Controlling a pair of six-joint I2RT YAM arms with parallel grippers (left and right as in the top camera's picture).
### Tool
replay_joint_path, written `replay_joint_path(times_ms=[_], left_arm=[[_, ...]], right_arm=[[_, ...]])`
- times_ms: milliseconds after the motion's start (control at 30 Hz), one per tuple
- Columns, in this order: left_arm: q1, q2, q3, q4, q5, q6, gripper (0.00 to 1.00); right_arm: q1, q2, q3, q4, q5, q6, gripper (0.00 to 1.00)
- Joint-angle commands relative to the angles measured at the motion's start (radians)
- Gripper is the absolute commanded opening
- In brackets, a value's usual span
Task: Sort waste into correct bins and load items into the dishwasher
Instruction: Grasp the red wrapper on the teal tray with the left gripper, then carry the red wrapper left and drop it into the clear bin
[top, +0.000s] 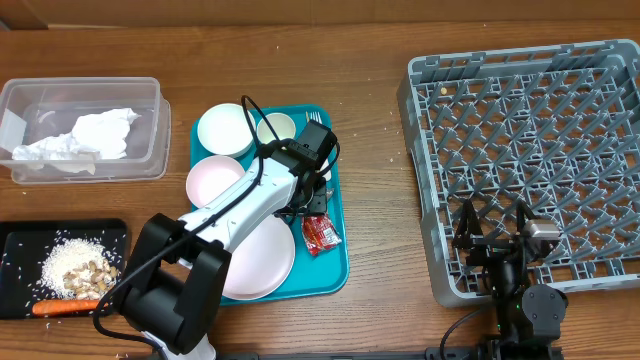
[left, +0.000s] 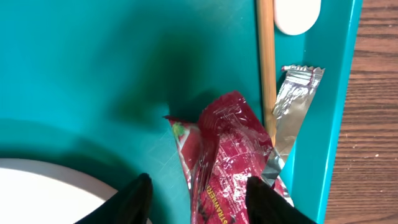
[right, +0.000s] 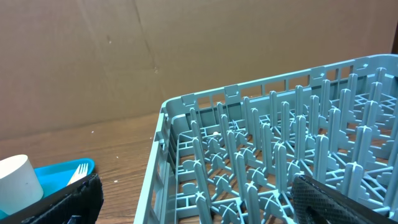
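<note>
Red wrapper (top: 321, 234) lies on the teal tray (top: 338, 185), overhead, beneath the left end effector (top: 313, 210). The left wrist view shows its fingers (left: 138, 199) half-wide astride the wrapper, gripping nothing, so this looks like the pickup step, and it needs a squeeze and a lift. The right wrist view shows the right end effector (right: 199, 205) wide and empty at the rack (right: 249, 124).

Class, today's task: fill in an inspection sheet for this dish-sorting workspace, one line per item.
Surface: wooden table, bare between teal tray and dish rack.
Job's things: napkins in clear box; rice and carrot piece on black tray; red wrapper, pink plate, pink bowl, white bowl, cup and fork on the teal tray; rack holds no dishes.
Clutter: pale crumbs scattered on the wood.
Grippers: left gripper open, fingers astride the wrapper; right gripper open, over the rack's near side.
Cables: black cable loops over the left arm.
Surroundings: brown board behind the table.
</note>
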Motion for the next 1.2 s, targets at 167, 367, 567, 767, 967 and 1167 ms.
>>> replay_joint_path(times_ms=[167,367,567,767,967,1167], left_arm=[[-0.002,0.059,-0.014,0.025,-0.002,0.021,0.40],[-0.002,0.059,-0.014,0.041,-0.002,0.020,0.18],[-0.002,0.059,0.034,-0.004,-0.006,0.020,0.04],[0.001,0.037,0.323,-0.256,-0.006,0.004,0.04],[0.084,-0.016,0.697,-0.547,-0.346,-0.033,0.04],[0.442,-0.024,0.782,-0.441,-0.420,-0.050,0.04]], right_arm=[[-0.005,-0.006,-0.011,0.008,0.010,-0.003,1.00],[-0.005,-0.006,-0.011,0.008,0.009,-0.003,1.00],[-0.005,-0.006,-0.011,0.008,0.010,-0.003,1.00],[-0.005,-0.006,-0.011,0.008,0.010,-0.003,1.00],[-0.005,-0.006,-0.011,0.008,0.010,-0.003,1.00],[-0.005,-0.006,-0.011,0.008,0.009,-0.003,1.00]])
